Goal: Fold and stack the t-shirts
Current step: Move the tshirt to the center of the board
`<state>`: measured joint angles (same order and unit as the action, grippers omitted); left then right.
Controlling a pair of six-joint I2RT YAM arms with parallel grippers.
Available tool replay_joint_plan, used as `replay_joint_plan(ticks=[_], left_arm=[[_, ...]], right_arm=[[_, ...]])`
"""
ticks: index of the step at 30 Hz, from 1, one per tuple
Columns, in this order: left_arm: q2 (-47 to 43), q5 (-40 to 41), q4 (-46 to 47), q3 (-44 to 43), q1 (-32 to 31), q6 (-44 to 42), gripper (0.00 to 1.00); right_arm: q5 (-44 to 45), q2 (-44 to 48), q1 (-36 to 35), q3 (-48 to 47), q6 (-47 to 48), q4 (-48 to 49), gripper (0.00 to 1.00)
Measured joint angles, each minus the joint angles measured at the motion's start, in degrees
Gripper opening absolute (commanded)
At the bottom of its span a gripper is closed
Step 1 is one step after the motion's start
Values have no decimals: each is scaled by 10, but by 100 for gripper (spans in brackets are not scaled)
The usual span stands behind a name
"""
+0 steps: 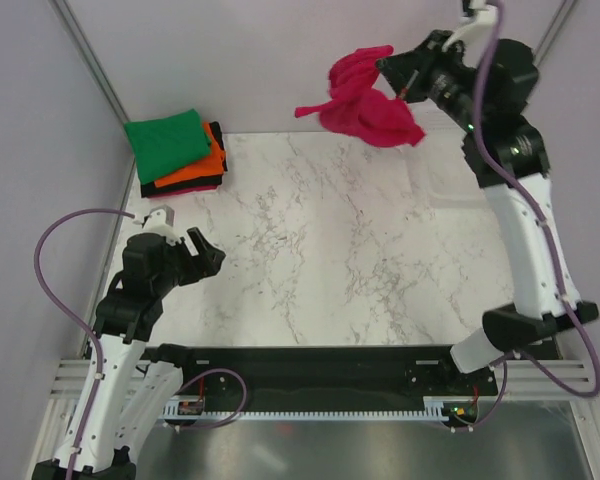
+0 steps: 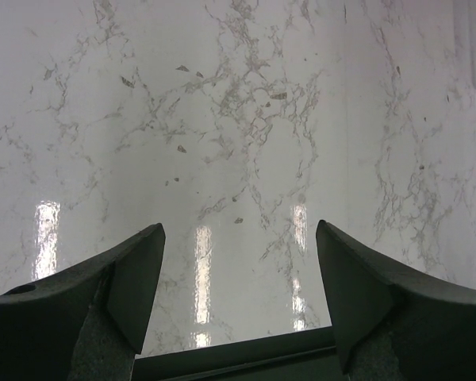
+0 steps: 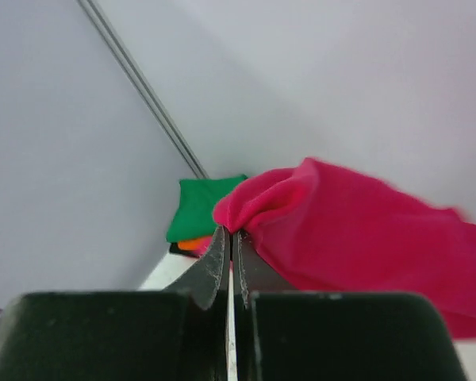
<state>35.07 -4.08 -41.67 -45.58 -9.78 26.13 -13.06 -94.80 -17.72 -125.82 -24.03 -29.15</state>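
The marble table [image 1: 360,250] takes up most of what I see. Its whole middle and near-right stretch lies bare, from the near edge by my bases to the far edge under the back wall [image 1: 280,60]. The left wall [image 1: 30,150] runs close along the table's left edge. The only pile sits in that far-left corner. There a folded green shirt [image 1: 167,138] lies on top, turned a little askew. An orange one [image 1: 208,165] is under it and a black one [image 1: 180,187] is at the bottom, its edge just beside the left wall. The crimson-pink shirt [image 1: 365,105] is not on the pile. It hangs bunched in the air by the far-right part of the table, in front of the back wall and well apart from the stack, with a sleeve or corner trailing out to the left. My right arm [image 1: 525,230] reaches up along the right edge to hold it. My right gripper [image 3: 230,238] is pinched tight on a fold of that cloth, the two fingers pressed nearly together with only a thin slit between them. The fabric bulges out just beyond the tips. My left gripper [image 2: 238,230] sits low over the near-left part of the table with its fingers spread wide apart. It holds nothing, and only veined marble shows between them. A purple cable [image 1: 60,235] loops out from my left arm toward the left wall.
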Motion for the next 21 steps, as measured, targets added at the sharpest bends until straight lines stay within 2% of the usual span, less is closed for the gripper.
replay_joint_plan(ticks=[2, 3, 4, 5, 6, 7, 9, 15, 18, 21], left_arm=[[-1, 4, 0, 0, 0, 0, 84], [-1, 6, 0, 0, 0, 0, 84], [-2, 7, 0, 0, 0, 0, 84], [-3, 9, 0, 0, 0, 0, 84], [-4, 10, 0, 0, 0, 0, 84], [-4, 11, 0, 0, 0, 0, 85], [-5, 12, 0, 0, 0, 0, 85], [-9, 24, 0, 0, 0, 0, 86], [-9, 25, 0, 0, 0, 0, 86], [-9, 25, 0, 0, 0, 0, 86]], right_arm=[[-22, 78, 7, 68, -11, 47, 0], [-24, 117, 17, 104, -17, 59, 4], [-21, 139, 25, 132, -21, 67, 19], [-6, 161, 31, 181, -31, 83, 45], [4, 169, 33, 209, -39, 84, 82], [16, 168, 33, 254, -47, 84, 90], [45, 145, 33, 355, -60, 62, 96], [91, 54, 51, 603, -88, -28, 97], [105, 78, 60, 654, -93, -78, 96], [106, 150, 57, 660, -93, -71, 96]])
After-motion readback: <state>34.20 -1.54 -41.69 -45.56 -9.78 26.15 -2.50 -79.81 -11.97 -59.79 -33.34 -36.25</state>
